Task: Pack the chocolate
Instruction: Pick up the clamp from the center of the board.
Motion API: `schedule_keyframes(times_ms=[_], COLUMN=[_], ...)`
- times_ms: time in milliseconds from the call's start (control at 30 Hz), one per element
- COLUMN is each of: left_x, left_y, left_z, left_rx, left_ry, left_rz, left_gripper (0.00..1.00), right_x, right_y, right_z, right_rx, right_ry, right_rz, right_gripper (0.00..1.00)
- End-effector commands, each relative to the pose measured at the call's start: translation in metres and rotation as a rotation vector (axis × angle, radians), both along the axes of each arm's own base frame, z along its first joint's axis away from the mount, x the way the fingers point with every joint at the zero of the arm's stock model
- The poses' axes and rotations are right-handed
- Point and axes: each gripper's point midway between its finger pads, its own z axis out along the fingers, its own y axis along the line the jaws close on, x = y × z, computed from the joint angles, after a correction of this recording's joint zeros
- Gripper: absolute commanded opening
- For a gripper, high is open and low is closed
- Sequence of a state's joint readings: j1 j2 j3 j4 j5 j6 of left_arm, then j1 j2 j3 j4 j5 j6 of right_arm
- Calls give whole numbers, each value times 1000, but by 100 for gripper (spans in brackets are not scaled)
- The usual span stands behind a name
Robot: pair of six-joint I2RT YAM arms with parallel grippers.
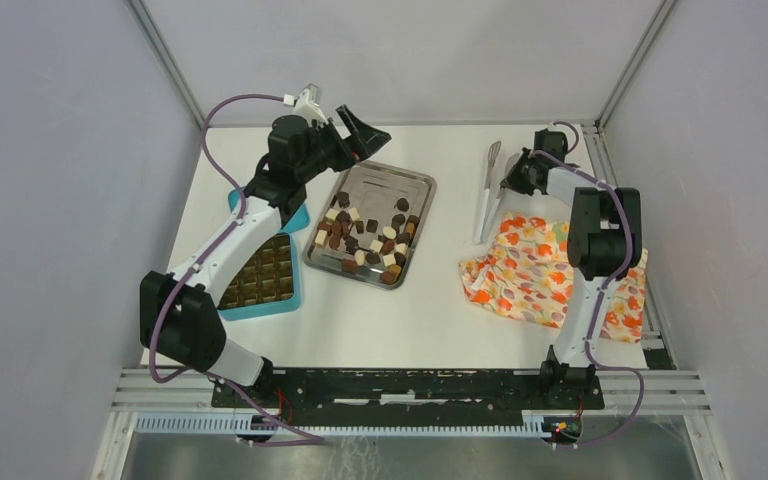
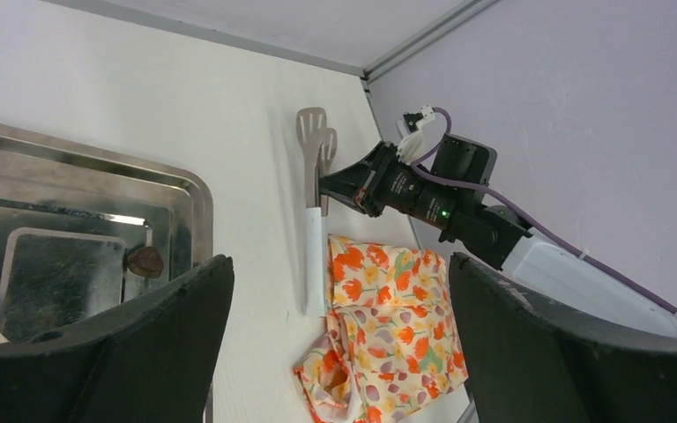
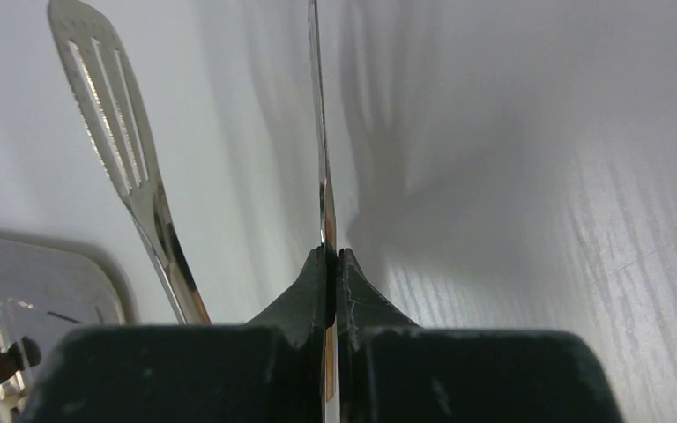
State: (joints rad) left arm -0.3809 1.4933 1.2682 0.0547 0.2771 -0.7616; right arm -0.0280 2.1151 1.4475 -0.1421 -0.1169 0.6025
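Pinching one thin arm of the metal tongs [image 1: 482, 215] edge-on, my right fingers [image 3: 304, 295] are clamped tight on it at the far right of the tabletop [image 1: 440, 310], the slotted arm free just beside. My left fingers [image 2: 141, 352] hang spread wide, holding nothing, above the steel tray [image 1: 422, 182]. The chocolate [image 1: 370, 240] lies scattered in that tray; empty brown compartments show in the teal box [image 1: 260, 312] to its left. The floral cloth [image 1: 530, 270] lies near the tongs.

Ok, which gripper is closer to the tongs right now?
Right. The right gripper is shut on one arm of the tongs; the left gripper hangs open near the steel tray's far end, apart from them.
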Motion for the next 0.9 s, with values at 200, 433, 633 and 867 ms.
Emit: schedule_keyframes(times_ms=[200, 433, 633, 867], left_x=[-31, -54, -81, -109], left_y=[-23, -37, -56, -90], left_z=[60, 64, 84, 102], left_rx=[-116, -186, -290, -360], left_ry=[-220, -308, -446, -588], left_rz=[-144, -235, -322, -444], left_gripper=[96, 96, 91, 84], right_x=[-1, -14, -48, -81], right_y=[39, 76, 99, 110], right_z=[84, 162, 250, 330], right_rx=[284, 439, 618, 609], right_ry=[-179, -396, -613, -784], right_rz=[83, 323, 533, 708], right_gripper=[0, 0, 0, 0])
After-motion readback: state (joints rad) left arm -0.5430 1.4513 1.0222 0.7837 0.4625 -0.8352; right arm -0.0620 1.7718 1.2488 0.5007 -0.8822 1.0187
